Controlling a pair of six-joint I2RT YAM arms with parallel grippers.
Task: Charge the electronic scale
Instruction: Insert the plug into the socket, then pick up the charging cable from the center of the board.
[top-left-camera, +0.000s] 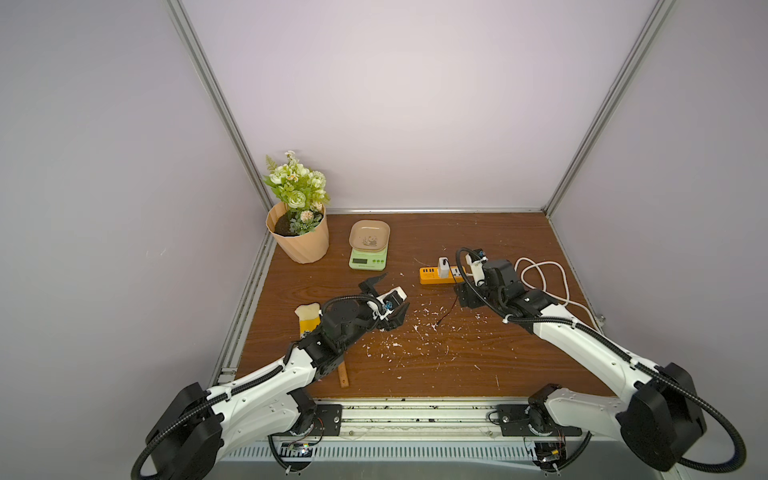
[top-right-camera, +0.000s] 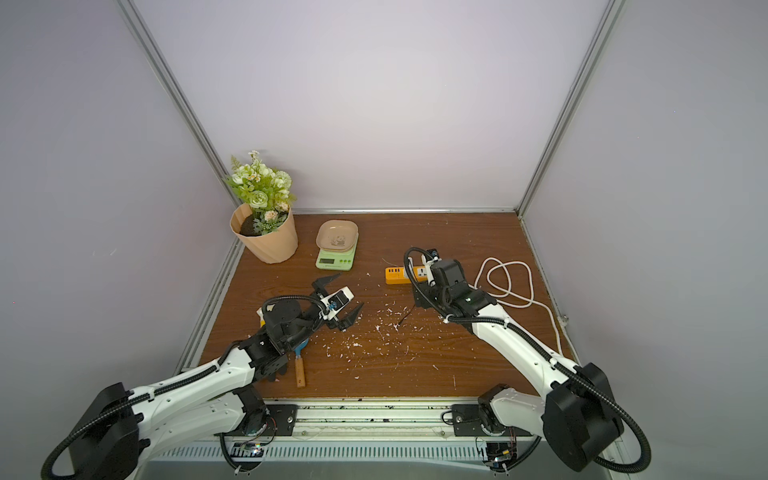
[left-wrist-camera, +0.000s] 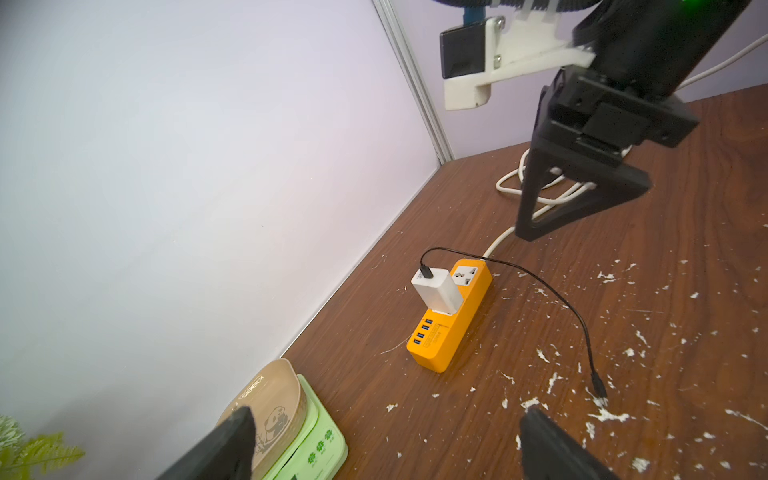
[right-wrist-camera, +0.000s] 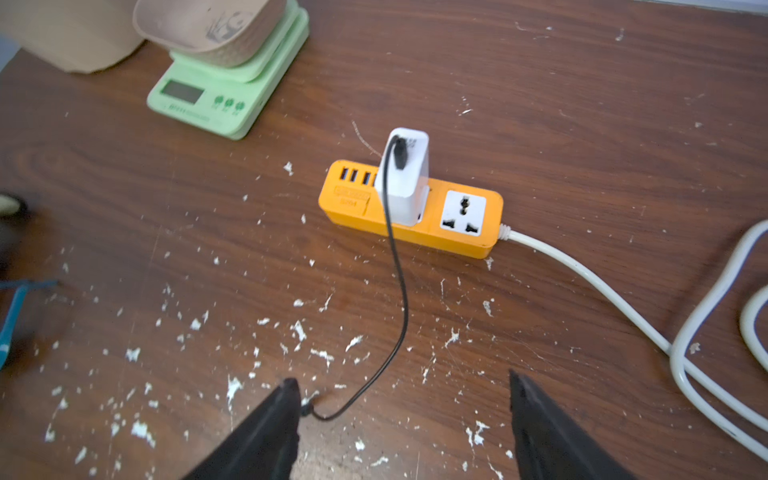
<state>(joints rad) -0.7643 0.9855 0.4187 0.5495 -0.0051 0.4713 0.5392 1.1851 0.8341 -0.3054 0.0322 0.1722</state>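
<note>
Poising right gripper (right-wrist-camera: 402, 380), jaws apart and empty, near the loose plug (left-wrist-camera: 598, 386) of the black cable (right-wrist-camera: 399, 270). Holding left gripper (left-wrist-camera: 386, 413) wide, empty. Leaving electronic scale (top-left-camera: 368, 249) well apart, beside the flowerpot (top-left-camera: 301, 241). Risking a pinch on slack cable, which could tug the charger (right-wrist-camera: 413, 187) off the power strip (right-wrist-camera: 436, 237).

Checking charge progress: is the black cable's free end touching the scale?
Apart. Left wrist view shows the black cable's free end lying loose, a wide gap from the electronic scale.
</note>
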